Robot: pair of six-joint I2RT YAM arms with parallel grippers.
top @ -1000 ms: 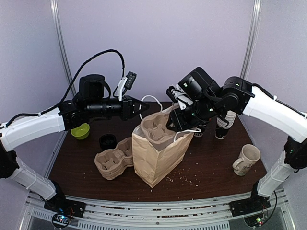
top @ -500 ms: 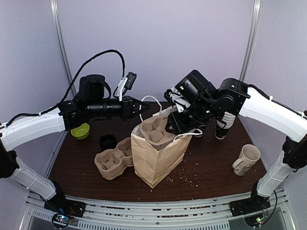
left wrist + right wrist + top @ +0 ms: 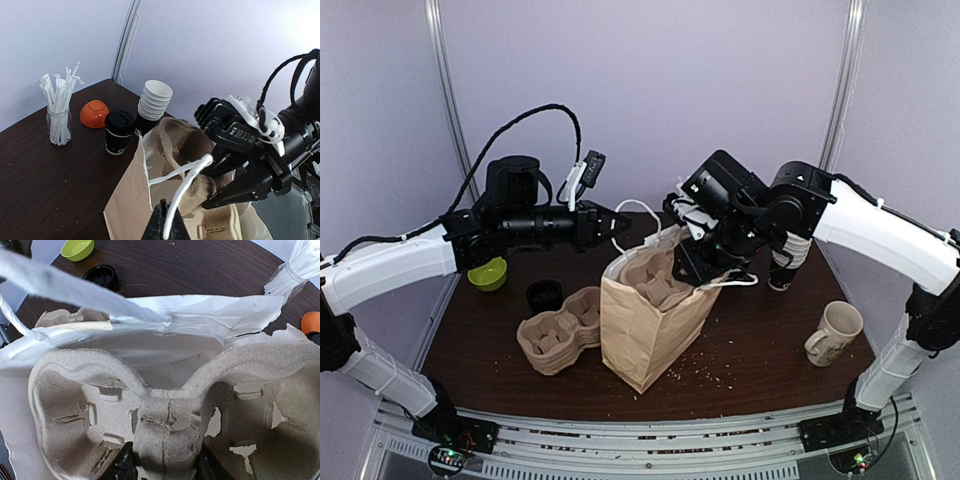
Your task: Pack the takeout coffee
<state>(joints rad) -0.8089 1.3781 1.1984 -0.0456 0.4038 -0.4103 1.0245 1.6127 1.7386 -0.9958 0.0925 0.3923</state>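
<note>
Two grips to log, neither on the coffee. First, left jaws: pinched fully shut on the white handle [image 3: 186, 184] of the paper bag [image 3: 645, 330], holding that side of the mouth up and open. Second, right jaws: partly closed across the middle ridge of a pulp cup carrier [image 3: 150, 405], with its near edge clamped between the fingers. Carrier tilted in the bag mouth, top part above the rim, not seated on the bottom as far as visible. Bag upright near the middle of the worktop [image 3: 760, 340].

Then the takeout coffee [image 3: 120, 131]: upright, lid on, at the far side of the worktop behind the bag, just beside a stack of white cups [image 3: 156, 97]. Apart from both grips, untouched. Mostly hidden behind the right arm [image 3: 860, 215] in the top view. Orange bowl [image 3: 95, 113] and jar of wrapped straws [image 3: 59, 117] further along that far edge.

Second carrier [image 3: 558, 328] flat on the worktop just left of the bag. Small black round thing [image 3: 545, 294] and green bowl [image 3: 488, 273] beyond it. Cream mug [image 3: 833, 333] well off to the right.

Progress, judged: early to middle. Done: bag held open, carrier partway in. Left: seat carrier flat, let go, fetch the coffee, lower it upright into a well. Possible snag: carrier corner catching the bag wall.
</note>
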